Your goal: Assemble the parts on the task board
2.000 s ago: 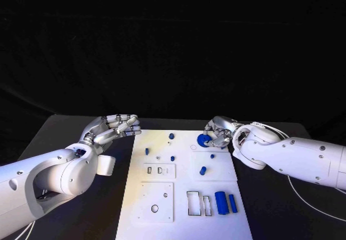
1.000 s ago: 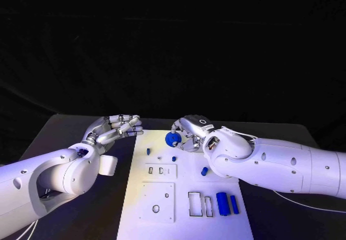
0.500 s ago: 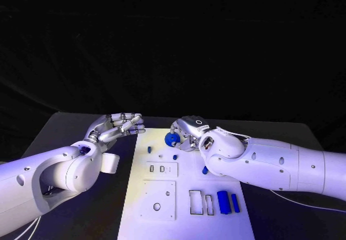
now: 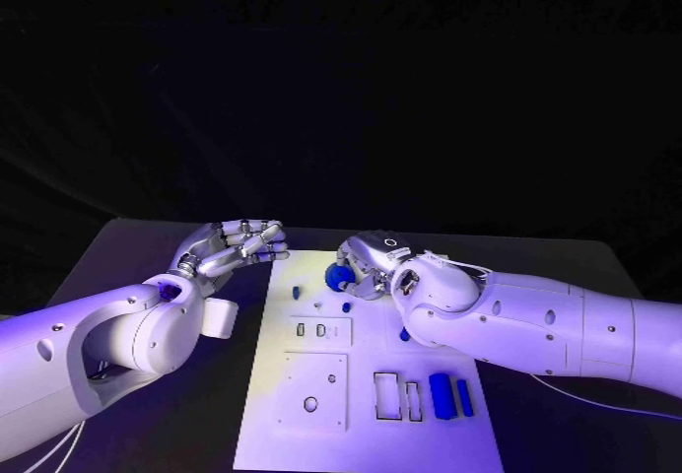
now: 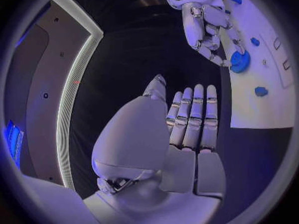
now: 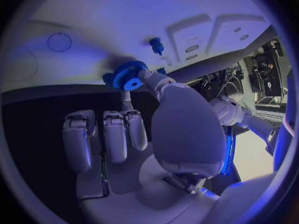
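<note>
Pinching a blue gear (image 4: 340, 276) over the task board (image 4: 363, 414), right hand (image 4: 367, 264), left hand (image 4: 228, 249) fingers nearly straight, empty.

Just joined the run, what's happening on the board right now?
The right hand pinches a blue gear over the far end of the white task board. The left hand hovers beside the board's left edge, holding nothing. Other blue parts, including two cylinders, lie on the board.
</note>
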Robot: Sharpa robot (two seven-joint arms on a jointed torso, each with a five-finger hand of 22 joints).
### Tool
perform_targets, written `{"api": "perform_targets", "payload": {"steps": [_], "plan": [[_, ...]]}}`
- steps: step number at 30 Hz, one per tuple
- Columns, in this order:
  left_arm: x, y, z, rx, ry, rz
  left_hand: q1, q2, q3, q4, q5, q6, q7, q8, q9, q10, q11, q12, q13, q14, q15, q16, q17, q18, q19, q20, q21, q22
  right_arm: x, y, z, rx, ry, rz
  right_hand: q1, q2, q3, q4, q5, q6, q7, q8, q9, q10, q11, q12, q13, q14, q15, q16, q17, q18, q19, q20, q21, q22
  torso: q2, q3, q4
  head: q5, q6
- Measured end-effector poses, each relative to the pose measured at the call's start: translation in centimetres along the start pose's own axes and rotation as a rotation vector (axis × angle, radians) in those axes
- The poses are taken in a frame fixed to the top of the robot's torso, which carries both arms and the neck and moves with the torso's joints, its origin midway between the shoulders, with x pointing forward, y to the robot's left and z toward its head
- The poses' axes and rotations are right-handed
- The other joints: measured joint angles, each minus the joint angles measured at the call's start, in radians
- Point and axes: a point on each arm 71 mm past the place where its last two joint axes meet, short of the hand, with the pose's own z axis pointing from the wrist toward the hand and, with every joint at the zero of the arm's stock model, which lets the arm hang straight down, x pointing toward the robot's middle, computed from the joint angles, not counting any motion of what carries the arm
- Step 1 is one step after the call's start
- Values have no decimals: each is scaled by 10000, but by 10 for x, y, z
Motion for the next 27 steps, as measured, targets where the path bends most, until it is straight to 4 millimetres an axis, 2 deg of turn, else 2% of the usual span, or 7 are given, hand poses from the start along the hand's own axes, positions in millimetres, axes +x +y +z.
{"api": "perform_targets", "payload": {"steps": [3, 6, 8, 11, 14, 20, 27], "plan": [[0, 0, 0, -4, 3, -1, 0, 0, 0, 0, 0, 0, 0, 0, 0, 0, 0, 0, 0, 0, 0, 0, 0, 0, 0, 0, 0, 0, 0, 1, 1, -7, 3, -6, -41, -41, -7, 23, 0, -52, -53, -45, 0, 0, 0, -63, 0, 0, 0, 0, 0, -1, 0, 0, 0, 0, -2, 0, 0, 1, -11], [0, 0, 0, -6, 5, -2, 0, 0, 0, 0, 0, 0, 0, 0, -1, 0, 0, 0, -1, 0, 0, 0, 0, 0, 0, 0, 0, 0, 1, 0, 2, 8, -3, -21, -92, -92, -3, 35, -146, -101, -205, -261, -52, 6, 6, -152, 0, 0, 0, 0, 0, 0, 0, 0, 0, -1, -4, -2, 0, 2, -5], [0, 0, 0, -9, 6, -2, 0, 0, 0, 0, 0, 0, 0, 0, -1, 0, 0, 0, -1, 0, 0, 0, -1, -1, 0, 0, 0, 0, 1, 0, 2, 32, 1, -34, -113, -103, -21, 90, -251, -331, -102, -396, -128, 21, 107, -220, 0, 0, 0, 0, 0, 0, 0, 0, 0, -1, -4, -3, 0, -3, 0], [0, 0, 0, -13, 9, -4, 0, 0, 0, 0, 0, 0, 0, 0, -1, 0, 0, 0, -1, 1, 0, 0, -1, 1, 0, 0, 0, 0, 2, -1, 3, 53, 17, -46, -160, -75, -7, 104, -290, -520, 5, -554, -219, 15, 126, -261, -1, -13, 60, 0, 0, -1, 0, 0, 0, -1, -5, -2, 0, -10, 7], [0, 0, 0, -17, 12, -5, 0, 0, 0, 0, 0, 0, 0, 0, -2, 0, 0, 0, -1, 0, 0, 0, -1, 0, 0, 0, 0, 0, 3, -1, 3, 58, 18, -51, -196, -89, -37, 74, -364, -679, 44, -653, -292, 15, 196, -334, -1, 3, 78, 0, 0, 0, -1, 77, 0, -1, -5, -9, 0, -19, 10], [0, 0, 0, -28, 18, -7, 0, 0, 0, 0, -37, 0, 0, 38, -2, 0, 0, -39, -2, -36, -36, -42, 7, 1, 0, 0, 0, -3, 3, 0, 4, 58, 17, -52, -203, -97, -122, 159, -485, -877, 97, -807, -411, 5, 257, -385, 7, 0, 147, 0, 0, 0, -2, 105, 0, -2, -4, -8, 2, -27, 9], [0, 0, 0, -41, 22, -9, 0, 0, 0, 0, -37, 0, 0, 38, 8, 0, -1, -40, -3, -36, -36, -42, 7, 0, 0, 0, 0, -9, 3, -1, 4, 92, 118, -68, -392, -77, -286, 267, -537, -877, 97, -807, -460, 8, 261, -426, 7, 0, 147, -1, 0, 0, -1, 149, 0, -3, -3, -11, 1, -41, 3]]}}
